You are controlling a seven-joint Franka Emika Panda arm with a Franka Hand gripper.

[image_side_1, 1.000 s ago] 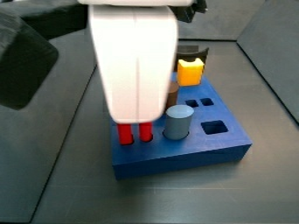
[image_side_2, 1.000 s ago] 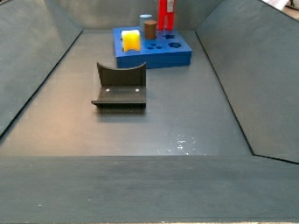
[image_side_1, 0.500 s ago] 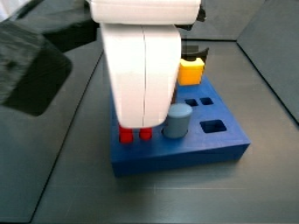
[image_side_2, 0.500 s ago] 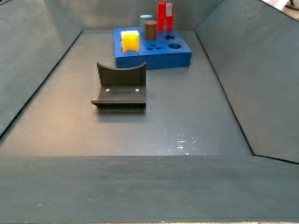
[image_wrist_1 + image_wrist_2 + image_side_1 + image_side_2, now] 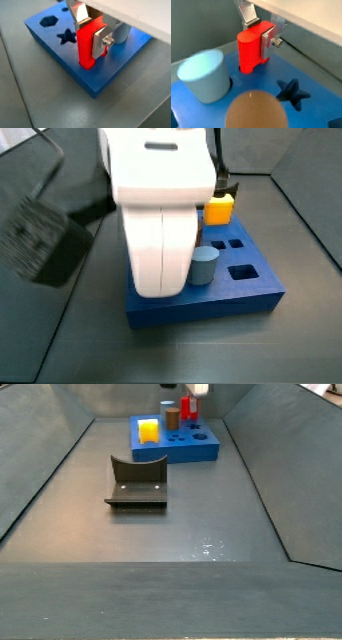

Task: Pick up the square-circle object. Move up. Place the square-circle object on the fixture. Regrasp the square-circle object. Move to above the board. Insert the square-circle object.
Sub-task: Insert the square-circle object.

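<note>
End effector (image 5: 92, 31) grips red square-circle object (image 5: 88, 46) at board (image 5: 60, 52) edge.

Red square-circle object (image 5: 87, 46) upright, lower end in blue board (image 5: 60, 55), clamped by claw (image 5: 92, 31).

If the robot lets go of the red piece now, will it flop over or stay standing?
Probably it stays standing: the red piece looks stiff, and its lower end already sits in a hole of the blue board. The gripper, above the board, pinches its flat sides, so it likely won't slip or roll.
</note>
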